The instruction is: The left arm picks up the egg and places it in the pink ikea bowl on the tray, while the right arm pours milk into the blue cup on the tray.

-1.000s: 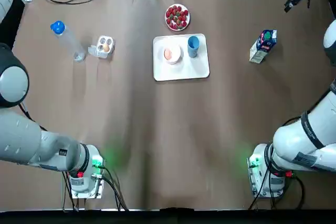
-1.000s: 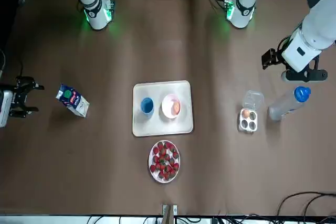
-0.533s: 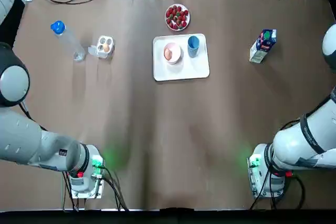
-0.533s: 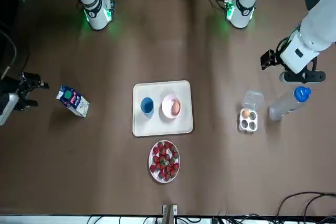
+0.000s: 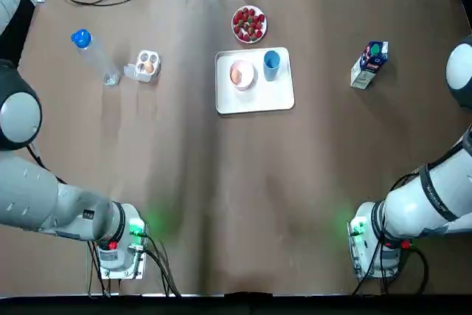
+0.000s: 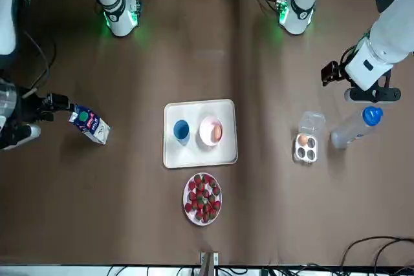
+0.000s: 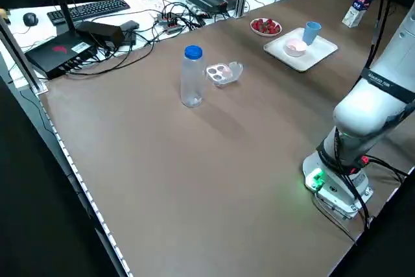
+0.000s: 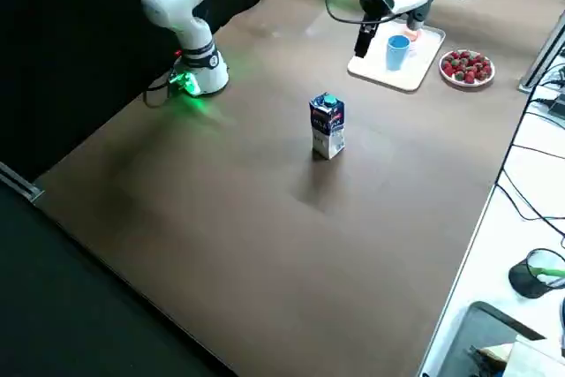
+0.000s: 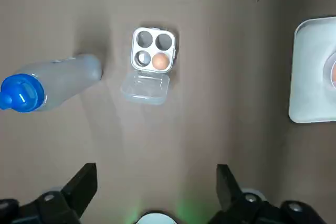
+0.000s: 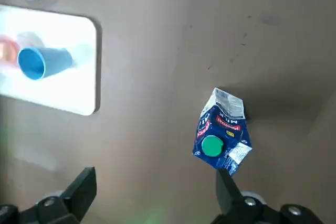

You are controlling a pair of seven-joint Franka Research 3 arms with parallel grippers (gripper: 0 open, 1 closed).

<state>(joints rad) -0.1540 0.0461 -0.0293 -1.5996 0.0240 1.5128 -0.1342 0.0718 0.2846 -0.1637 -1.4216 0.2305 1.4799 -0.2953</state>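
The egg [image 5: 236, 75] lies in the pink bowl [image 5: 248, 71] on the tray [image 5: 262, 99], and the blue cup [image 5: 271, 64] stands upright just beside the bowl. The milk carton [image 5: 367, 66] stands upright on the bench [image 5: 221, 182], well to the tray's right, with its green cap on.

The wrist views show the jaws. Those of the left gripper [image 9: 156, 171] are wide apart and empty, above the egg box [image 9: 152, 51]. Its lid is folded open and a second egg [image 9: 160, 62] sits in one cup. Those of the right gripper [image 10: 155, 177] are just as wide and empty, over the bench near the milk carton.

The top view misses the left gripper, while the front view puts it on the robot's side of the bottle [image 7: 193, 76]. From overhead the bottle looks slanted, but the left side view shows it standing upright. A plate of strawberries [image 5: 249, 24] sits just beyond the tray.
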